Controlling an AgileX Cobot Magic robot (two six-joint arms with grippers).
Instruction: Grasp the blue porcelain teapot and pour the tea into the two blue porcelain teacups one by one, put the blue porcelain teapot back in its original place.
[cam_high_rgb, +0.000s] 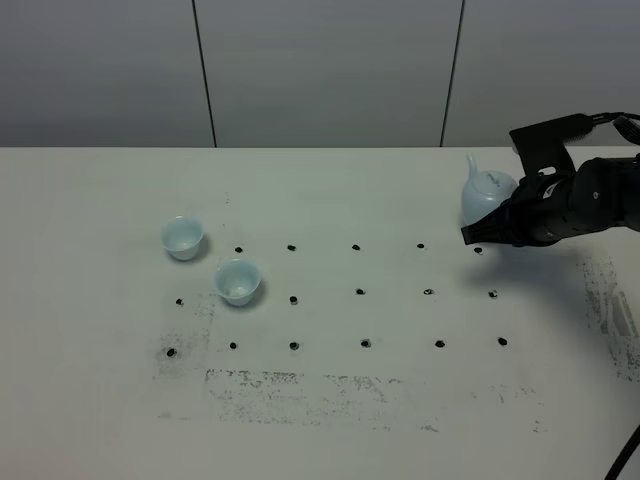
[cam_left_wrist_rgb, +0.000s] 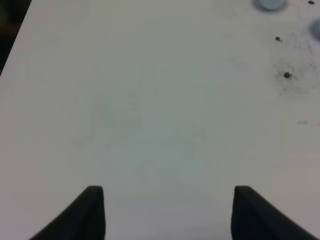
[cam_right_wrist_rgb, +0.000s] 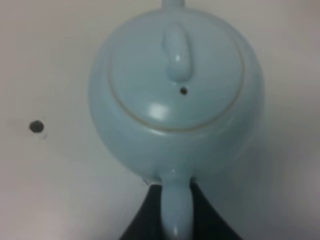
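A high camera looks down on a white table (cam_high_rgb: 330, 400) marked with a grid of small black dots (cam_high_rgb: 360, 291) and grey scuffs across the lower part of the frame. In the upper right sits the blue porcelain teapot (cam_high_rgb: 487, 192), spout pointing up and to the left, just in front of the black right arm (cam_high_rgb: 590, 205). The right gripper (cam_high_rgb: 485, 230) meets the pot at its lower right side. The right wrist view looks straight down on the lid (cam_right_wrist_rgb: 175, 100), with its knob and small vent hole. At the bottom of that frame the dark fingers (cam_right_wrist_rgb: 210, 222) close in on both sides of the loop handle (cam_right_wrist_rgb: 176, 210), clamped on it. Whether the pot rests on the table or is lifted cannot be told. At the left of the high view stand two upright cups, the upper teacup (cam_high_rgb: 183, 237) and the lower teacup (cam_high_rgb: 238, 281), near each other but apart, and well apart from the teapot. In the left wrist view, the left gripper (cam_left_wrist_rgb: 167, 215) is over bare table, its two dark fingertips spread wide with nothing between them.
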